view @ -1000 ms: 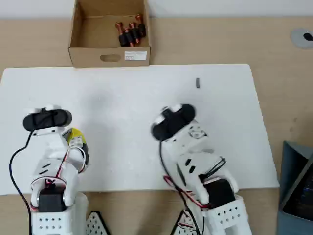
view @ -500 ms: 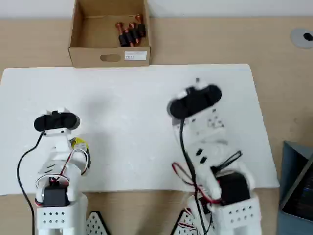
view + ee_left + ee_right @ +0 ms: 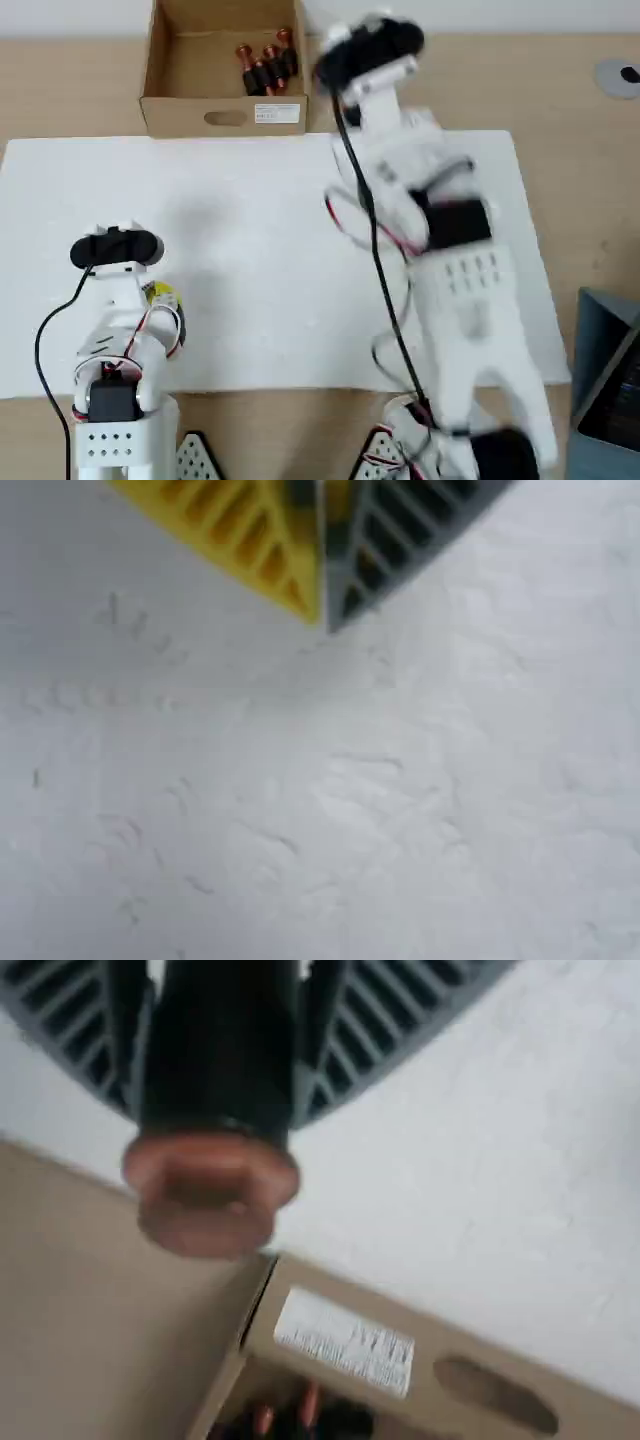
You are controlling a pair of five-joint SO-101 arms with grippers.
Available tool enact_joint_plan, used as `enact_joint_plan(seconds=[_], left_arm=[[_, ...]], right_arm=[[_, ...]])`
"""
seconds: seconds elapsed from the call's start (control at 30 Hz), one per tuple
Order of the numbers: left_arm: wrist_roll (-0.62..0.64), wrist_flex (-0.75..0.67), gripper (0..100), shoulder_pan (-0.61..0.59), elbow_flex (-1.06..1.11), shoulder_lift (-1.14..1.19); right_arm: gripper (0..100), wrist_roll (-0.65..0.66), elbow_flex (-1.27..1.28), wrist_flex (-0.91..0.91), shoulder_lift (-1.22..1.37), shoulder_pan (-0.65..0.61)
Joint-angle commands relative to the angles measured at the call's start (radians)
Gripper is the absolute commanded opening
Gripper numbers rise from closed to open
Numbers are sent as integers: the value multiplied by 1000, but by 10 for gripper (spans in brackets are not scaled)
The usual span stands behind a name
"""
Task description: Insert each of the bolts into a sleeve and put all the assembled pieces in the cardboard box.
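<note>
My right gripper (image 3: 220, 1090) is shut on an assembled piece: a black sleeve (image 3: 215, 1040) with a copper bolt head (image 3: 210, 1188) sticking out of its end. It hangs beside the cardboard box's (image 3: 350, 1345) near corner. In the high view the right arm (image 3: 365, 45) is stretched out to the right edge of the cardboard box (image 3: 160, 70), which holds several assembled pieces (image 3: 266, 62). The left gripper (image 3: 322, 615) is shut with nothing in it, its yellow and grey tips just above the white mat (image 3: 400, 810); that arm (image 3: 115, 248) stays at the near left.
A white mat (image 3: 230, 230) covers the middle of the wooden table. A grey bin (image 3: 610, 370) stands at the right edge, and a round grey disc (image 3: 620, 75) lies at the far right.
The right arm has swung forward from the middle of the mat to the box's right side. The left arm shifted slightly early on, then kept still.
</note>
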Motion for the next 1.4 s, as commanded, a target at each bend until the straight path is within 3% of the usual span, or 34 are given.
enact_joint_plan(seconds=[0.0, 0.8, 0.97, 1.17, 1.37], left_arm=[[-2, -2, 2, -2, -5, -7], [-2, -2, 2, 2, -6, -7], [-2, 0, 2, 2, -6, -7], [-2, 0, 2, 3, -6, -7], [-3, 0, 2, 3, -6, -7]], right_arm=[[9, 20, -289, 0, 193, 7], [12, 437, -1610, -64, 1411, -81], [23, 494, -1770, -64, 1567, -110], [168, 497, -1833, -58, 1635, -122], [167, 497, -1833, -58, 1638, -124]])
